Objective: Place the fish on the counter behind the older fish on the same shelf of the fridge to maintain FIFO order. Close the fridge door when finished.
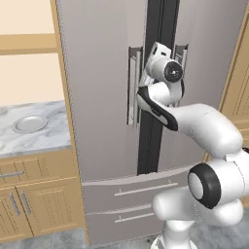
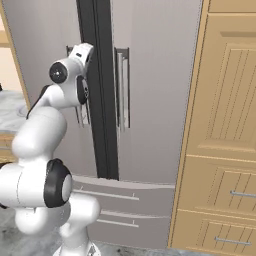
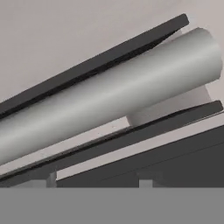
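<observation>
Item: tall grey French-door fridge (image 1: 104, 87) with black door edges, both doors shut, two drawers (image 1: 141, 187) at 6 o'clock below them. Item: pair of grey vertical bar handles, left door handle (image 1: 132, 85) and right door handle (image 2: 122, 87), flanking the black centre seam. Item: white Franka arm, reaching up from the base to the left door handle; its pincer (image 1: 146, 73) sits at the bar, largely hidden behind the wrist in both base views. Hand view: a fat grey cylinder, the handle bar (image 3: 109, 100), runs from 8 o'clock to 2 o'clock close before the camera, dark strips above and below it; the fingertips are not distinguishable, so whether the pincer is released or clenched on the bar cannot be told. Item: white-grey veined marble table (image 1: 34, 138) at 9 o'clock of the left base view, over light wooden cabinets, bearing a round grey plate (image 1: 30, 123); the small dark brown fish cannot be made out on it. Progress, judged: very early; door not yet opened, fish not yet fetched, placing behind the older fish and closing all remain
</observation>
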You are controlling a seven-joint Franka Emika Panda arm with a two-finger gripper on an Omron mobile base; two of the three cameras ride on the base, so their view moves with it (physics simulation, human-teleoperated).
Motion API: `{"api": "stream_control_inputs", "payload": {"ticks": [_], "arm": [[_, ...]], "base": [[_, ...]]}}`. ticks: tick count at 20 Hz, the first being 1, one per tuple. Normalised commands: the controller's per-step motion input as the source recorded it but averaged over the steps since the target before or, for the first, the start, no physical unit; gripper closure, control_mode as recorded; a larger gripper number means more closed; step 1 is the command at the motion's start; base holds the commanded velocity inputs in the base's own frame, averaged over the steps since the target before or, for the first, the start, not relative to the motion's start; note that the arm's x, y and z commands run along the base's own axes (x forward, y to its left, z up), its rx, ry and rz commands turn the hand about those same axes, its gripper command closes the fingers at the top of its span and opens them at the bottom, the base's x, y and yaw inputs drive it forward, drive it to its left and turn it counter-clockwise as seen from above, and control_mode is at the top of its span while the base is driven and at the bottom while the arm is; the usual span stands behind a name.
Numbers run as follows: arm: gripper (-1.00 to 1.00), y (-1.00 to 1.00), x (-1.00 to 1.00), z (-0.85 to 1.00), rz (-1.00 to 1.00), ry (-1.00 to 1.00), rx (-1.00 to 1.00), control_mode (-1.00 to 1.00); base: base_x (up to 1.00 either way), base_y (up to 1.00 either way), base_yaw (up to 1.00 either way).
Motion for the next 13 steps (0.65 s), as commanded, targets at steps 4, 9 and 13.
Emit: {"api": "stream_control_inputs", "payload": {"ticks": [4,9,13], "arm": [[-1.00,-0.02,0.89,0.00,0.08,0.12,0.00,-1.00],[-1.00,0.00,0.63,0.00,0.05,0.17,0.00,-1.00],[-1.00,0.00,0.31,-0.03,0.01,0.12,0.00,-1.00]], "base": [[0.00,0.00,0.00],[0.00,0.00,0.00],[0.00,0.00,0.00]]}}
